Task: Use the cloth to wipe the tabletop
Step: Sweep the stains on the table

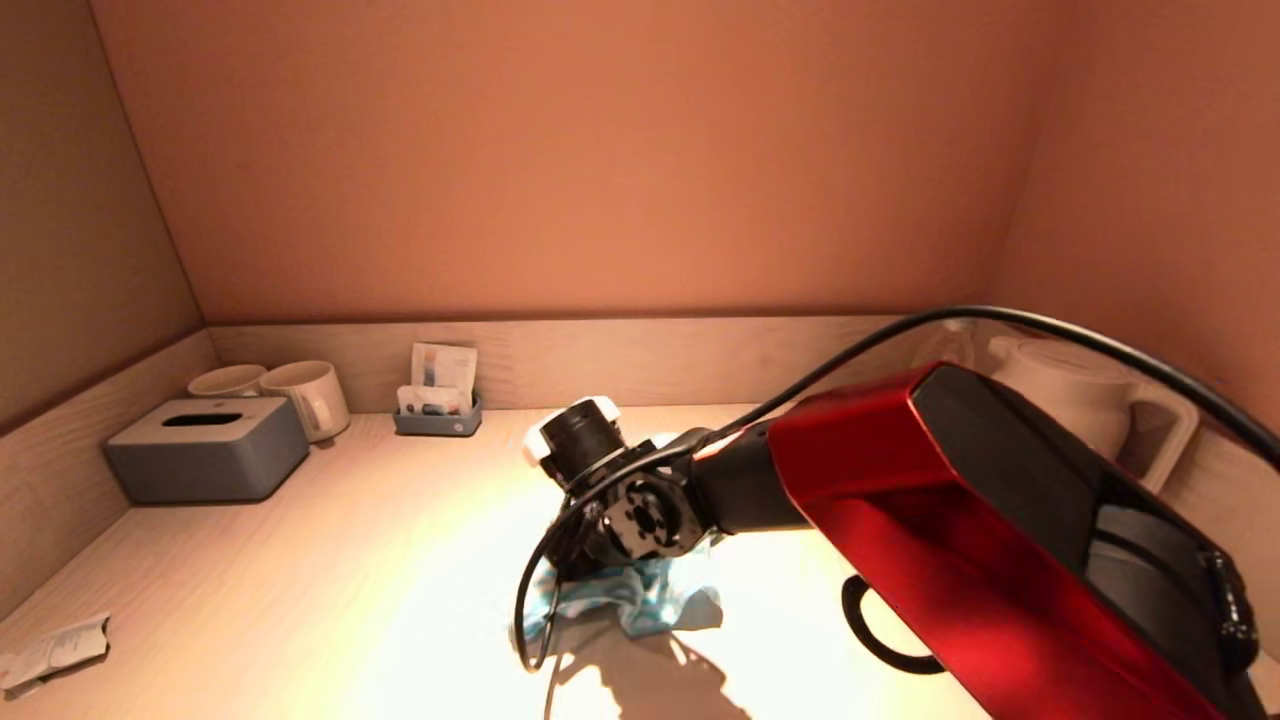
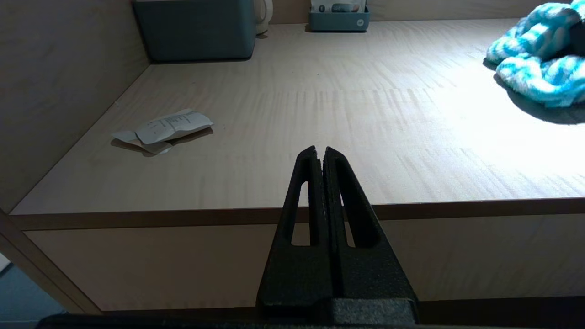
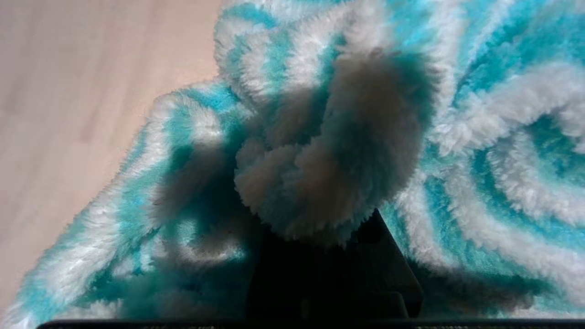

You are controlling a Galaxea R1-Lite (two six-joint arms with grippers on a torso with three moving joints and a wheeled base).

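Observation:
The turquoise-and-white zigzag cloth (image 1: 640, 595) lies bunched on the pale wood-grain tabletop (image 1: 330, 560), near the centre. It also shows in the left wrist view (image 2: 539, 50) and fills the right wrist view (image 3: 457, 114). My right gripper (image 1: 590, 560) points down into the cloth and is shut on a fold of it; its black fingers (image 3: 379, 256) are mostly buried in the pile. My left gripper (image 2: 320, 153) is shut and empty, held low before the tabletop's front edge (image 2: 183, 217), out of the head view.
A grey tissue box (image 1: 208, 448) and two white mugs (image 1: 300, 395) stand at the back left. A small grey sachet tray (image 1: 437, 415) is at the back. A white kettle (image 1: 1080, 400) is at the back right. A crumpled white wrapper (image 1: 55, 650) lies front left.

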